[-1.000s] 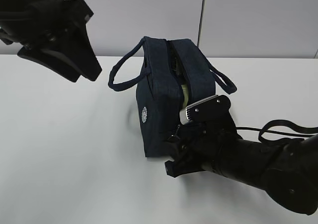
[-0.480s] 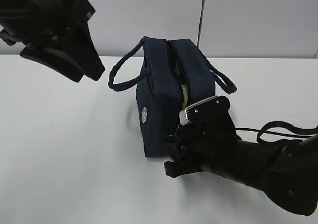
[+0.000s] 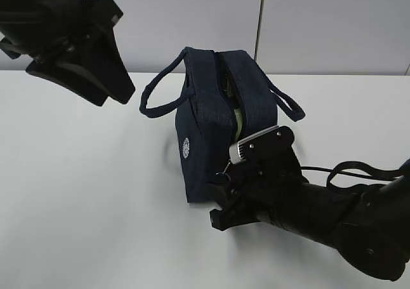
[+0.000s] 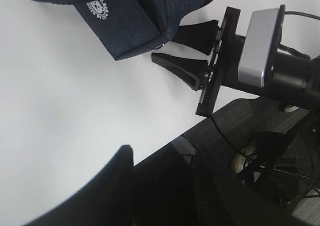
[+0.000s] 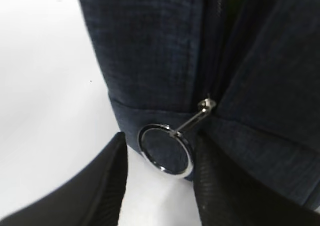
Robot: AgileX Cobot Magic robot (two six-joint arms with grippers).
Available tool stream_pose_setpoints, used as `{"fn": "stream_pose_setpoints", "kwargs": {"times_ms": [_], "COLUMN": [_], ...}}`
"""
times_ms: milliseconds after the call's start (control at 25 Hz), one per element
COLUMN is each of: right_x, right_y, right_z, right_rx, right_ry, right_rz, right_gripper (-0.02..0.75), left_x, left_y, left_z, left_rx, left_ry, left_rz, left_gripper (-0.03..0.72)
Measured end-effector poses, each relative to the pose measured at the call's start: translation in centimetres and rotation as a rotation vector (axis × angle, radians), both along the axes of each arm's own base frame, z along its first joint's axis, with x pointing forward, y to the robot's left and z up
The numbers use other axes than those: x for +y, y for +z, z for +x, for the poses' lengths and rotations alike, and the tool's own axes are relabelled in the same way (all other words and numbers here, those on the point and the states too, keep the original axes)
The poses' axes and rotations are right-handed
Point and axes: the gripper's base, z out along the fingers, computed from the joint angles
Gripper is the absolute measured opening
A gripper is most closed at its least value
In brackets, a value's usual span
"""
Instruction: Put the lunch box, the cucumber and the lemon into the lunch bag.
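The navy lunch bag (image 3: 205, 132) stands on the white table with its top zipper partly apart. A pale green edge of the lunch box (image 3: 237, 122) shows through that gap. Cucumber and lemon are hidden. My right gripper (image 3: 219, 200) is at the bag's near end. In the right wrist view the zipper's metal ring pull (image 5: 166, 149) hangs between the open fingers of the right gripper (image 5: 160, 138), close to the right one and clear of the left. My left gripper (image 3: 116, 95) hangs high at the left, open and empty, far from the bag (image 4: 135, 15).
Two loop handles (image 3: 160, 100) stick out on either side of the bag. In the left wrist view the table's front edge (image 4: 165, 141) runs diagonally, with dark equipment and cables below it. My right arm (image 3: 333, 215) lies across the table's front right.
The left arm shifted slightly to the right. The right gripper crept a little down and left at the bag's end. Neither gripper's opening changed.
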Motion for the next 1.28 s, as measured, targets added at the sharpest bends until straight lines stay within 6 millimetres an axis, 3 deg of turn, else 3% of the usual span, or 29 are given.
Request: {"fn": "stream_pose_setpoints", "kwargs": {"times_ms": [320, 640, 1280], "right_x": [0.01, 0.01, 0.02], "right_y": [0.03, 0.03, 0.05], "right_z": [0.01, 0.01, 0.02], "right_rx": [-0.003, -0.003, -0.005], "right_ry": [0.000, 0.000, 0.000], "right_rz": [0.003, 0.003, 0.004], "right_gripper": [0.326, 0.215, 0.193], "left_x": [0.00, 0.00, 0.00], "left_y": [0.00, 0.00, 0.00], "left_z": [0.00, 0.00, 0.00], "left_rx": [0.000, 0.000, 0.000], "left_ry": [0.000, 0.000, 0.000], "left_rz": [0.000, 0.000, 0.000], "left_gripper": [0.269, 0.269, 0.258]}}
